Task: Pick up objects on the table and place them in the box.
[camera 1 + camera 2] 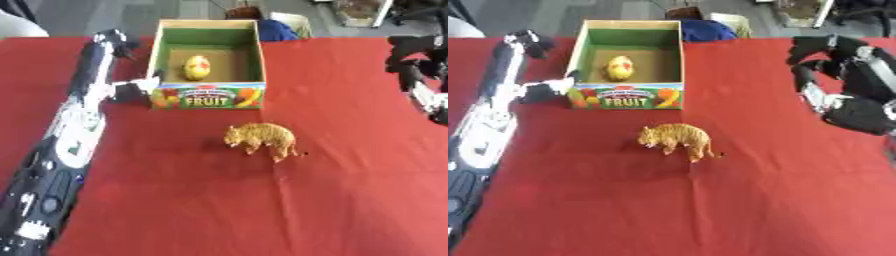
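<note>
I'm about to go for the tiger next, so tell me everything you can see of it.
The toy tiger is a small orange-tan animal figure with faint darker stripes, looking like moulded plastic. It stands upright on its legs on the red tablecloth, head toward the robot's left and lowered slightly, thin tail trailing to the right. It sits just in front of the fruit box, apart from it, with bare cloth all around. Nothing touches it but the cloth, and neither hand is near it.
</note>
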`<state>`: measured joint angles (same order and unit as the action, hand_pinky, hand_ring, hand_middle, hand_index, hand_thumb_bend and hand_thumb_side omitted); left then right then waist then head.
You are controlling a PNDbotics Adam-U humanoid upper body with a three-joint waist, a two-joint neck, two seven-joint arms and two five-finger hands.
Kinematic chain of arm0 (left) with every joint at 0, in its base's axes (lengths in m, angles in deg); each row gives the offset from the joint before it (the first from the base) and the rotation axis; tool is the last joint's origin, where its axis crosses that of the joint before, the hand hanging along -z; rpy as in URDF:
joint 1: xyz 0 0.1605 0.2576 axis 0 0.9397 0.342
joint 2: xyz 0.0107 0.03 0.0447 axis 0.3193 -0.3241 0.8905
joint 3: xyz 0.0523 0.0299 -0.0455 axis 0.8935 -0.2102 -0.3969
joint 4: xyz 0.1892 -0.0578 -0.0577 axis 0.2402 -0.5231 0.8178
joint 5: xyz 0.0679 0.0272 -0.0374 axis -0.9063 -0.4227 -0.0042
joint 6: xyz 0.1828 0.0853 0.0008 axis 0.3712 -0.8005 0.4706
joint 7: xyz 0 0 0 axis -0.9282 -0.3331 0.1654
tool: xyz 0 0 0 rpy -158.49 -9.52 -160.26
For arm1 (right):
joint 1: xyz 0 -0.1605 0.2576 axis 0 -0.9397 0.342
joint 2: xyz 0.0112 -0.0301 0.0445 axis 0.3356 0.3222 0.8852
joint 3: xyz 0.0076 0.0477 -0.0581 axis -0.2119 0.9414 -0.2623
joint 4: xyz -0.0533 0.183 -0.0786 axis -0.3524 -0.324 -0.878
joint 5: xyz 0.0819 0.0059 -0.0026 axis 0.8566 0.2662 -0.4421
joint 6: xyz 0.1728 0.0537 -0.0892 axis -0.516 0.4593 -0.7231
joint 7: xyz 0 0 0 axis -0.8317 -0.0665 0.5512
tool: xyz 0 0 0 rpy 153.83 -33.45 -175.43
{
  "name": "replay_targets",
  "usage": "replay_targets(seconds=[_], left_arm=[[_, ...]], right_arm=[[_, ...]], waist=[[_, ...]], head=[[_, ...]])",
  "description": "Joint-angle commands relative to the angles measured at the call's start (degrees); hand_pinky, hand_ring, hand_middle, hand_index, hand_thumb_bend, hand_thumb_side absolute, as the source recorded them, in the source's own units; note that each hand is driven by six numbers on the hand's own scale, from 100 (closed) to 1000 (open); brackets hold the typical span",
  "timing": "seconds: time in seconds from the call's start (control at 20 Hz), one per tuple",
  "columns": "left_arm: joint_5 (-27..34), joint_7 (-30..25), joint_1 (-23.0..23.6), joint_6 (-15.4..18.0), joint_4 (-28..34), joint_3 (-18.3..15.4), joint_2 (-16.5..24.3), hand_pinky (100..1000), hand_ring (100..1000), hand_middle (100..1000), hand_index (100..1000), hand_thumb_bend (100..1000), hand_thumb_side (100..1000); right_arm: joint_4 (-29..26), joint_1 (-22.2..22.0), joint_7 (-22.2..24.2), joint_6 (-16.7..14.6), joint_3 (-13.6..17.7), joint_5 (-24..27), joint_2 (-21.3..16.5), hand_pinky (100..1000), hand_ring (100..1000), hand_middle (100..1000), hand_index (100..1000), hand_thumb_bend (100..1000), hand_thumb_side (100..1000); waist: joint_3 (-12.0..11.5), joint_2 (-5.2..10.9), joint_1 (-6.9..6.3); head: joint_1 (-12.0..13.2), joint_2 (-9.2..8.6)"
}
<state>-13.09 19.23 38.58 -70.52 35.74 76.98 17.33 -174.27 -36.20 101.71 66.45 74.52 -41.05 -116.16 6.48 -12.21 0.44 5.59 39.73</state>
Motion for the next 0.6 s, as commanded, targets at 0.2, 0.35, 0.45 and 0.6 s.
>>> replay_targets(seconds=[0.2,0.35,0.45,0.6], left_arm=[[5.27,-2.55,0.60,-4.08,9.40,1.79,-0.31,583,530,534,658,553,261],[7.79,-4.84,1.21,-6.56,13.48,2.19,-0.31,583,529,533,658,551,268],[9.51,-6.34,1.67,-8.28,16.29,2.42,-0.13,583,527,531,658,548,273],[12.13,-8.39,2.40,-10.90,20.04,2.58,0.28,583,525,529,657,545,279]], right_arm=[[7.49,7.78,5.15,-3.05,-5.68,-5.32,3.00,782,991,668,796,279,222],[11.58,11.11,7.66,-3.99,-7.30,-7.84,5.73,785,993,671,796,288,227],[14.38,12.20,9.39,-5.24,-7.95,-9.56,7.32,787,992,670,790,288,245],[18.64,12.95,12.00,-7.64,-8.78,-12.18,9.19,790,994,678,794,299,270]], waist=[[-0.65,1.06,-0.15],[-1.09,0.71,-0.20],[-1.43,0.55,-0.20],[-1.76,0.44,-0.22]], head=[[-1.23,-0.02],[-1.65,-0.11],[-2.09,-0.16],[-2.72,-0.11]])
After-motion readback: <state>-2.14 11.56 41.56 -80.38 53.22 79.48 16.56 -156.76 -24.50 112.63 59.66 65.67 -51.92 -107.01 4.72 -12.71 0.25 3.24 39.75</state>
